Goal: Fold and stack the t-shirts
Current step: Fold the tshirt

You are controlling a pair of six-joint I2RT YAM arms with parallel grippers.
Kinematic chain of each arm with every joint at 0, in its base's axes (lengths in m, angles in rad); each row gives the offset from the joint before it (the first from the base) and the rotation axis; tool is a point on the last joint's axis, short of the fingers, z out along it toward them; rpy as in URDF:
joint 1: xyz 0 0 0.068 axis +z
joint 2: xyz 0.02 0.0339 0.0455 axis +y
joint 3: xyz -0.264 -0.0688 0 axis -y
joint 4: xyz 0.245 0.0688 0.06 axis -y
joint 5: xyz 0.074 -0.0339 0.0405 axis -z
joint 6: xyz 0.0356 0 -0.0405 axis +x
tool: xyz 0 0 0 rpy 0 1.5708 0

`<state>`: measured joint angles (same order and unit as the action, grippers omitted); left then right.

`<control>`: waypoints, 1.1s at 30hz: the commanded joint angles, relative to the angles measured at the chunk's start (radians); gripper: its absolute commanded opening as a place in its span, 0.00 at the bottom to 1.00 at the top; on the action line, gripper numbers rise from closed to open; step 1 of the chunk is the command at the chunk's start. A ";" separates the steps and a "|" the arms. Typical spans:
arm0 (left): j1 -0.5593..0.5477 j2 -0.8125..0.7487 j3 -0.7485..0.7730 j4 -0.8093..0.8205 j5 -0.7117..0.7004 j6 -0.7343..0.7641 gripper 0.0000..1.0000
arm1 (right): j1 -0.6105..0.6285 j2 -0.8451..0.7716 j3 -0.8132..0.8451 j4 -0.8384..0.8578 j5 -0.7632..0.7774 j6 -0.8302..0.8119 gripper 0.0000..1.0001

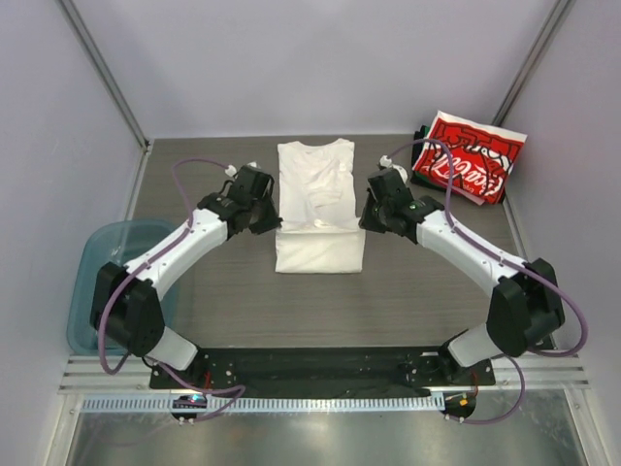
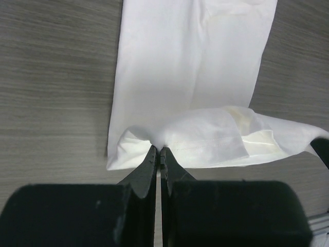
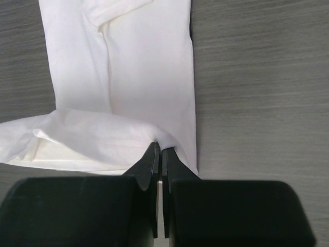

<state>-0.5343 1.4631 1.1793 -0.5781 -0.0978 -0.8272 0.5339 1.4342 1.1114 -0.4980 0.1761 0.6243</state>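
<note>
Okay, my left claw [image 2: 160, 152] and right claw [image 3: 158, 149] are each pinched shut on a hem corner of the white tee [image 1: 315, 194], lying on the table [image 1: 408, 291] left of the red folded stack [image 1: 468, 155]; I'd carry both corners level toward its collar, keeping tension even.

Even, diffuse overhead light is recorded in the top view. No hard shadows are noted, only soft shade on the table [image 1: 388, 291] beneath both arms. The white t-shirt [image 1: 315, 184] is rendered near clipping, with creases faintly resolved. A dull sheen is observed on the metal plate [image 1: 310, 442] at 6 o'clock. In the wrist views the wood grain is soft and blurred. The left gripper [image 2: 160, 154] and right gripper [image 3: 158, 152], at 6 o'clock, are registered as near-featureless black with slightly soft edges.
</note>
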 commanded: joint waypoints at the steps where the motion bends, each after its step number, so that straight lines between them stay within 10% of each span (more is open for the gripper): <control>1: 0.056 0.065 0.086 0.047 0.070 0.051 0.00 | -0.043 0.061 0.094 0.067 -0.092 -0.080 0.01; 33: 0.204 0.514 0.411 0.063 0.237 0.088 0.00 | -0.180 0.514 0.424 0.090 -0.293 -0.181 0.01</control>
<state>-0.3401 1.9629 1.5444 -0.5358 0.1101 -0.7513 0.3580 1.9335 1.4864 -0.4397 -0.0959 0.4641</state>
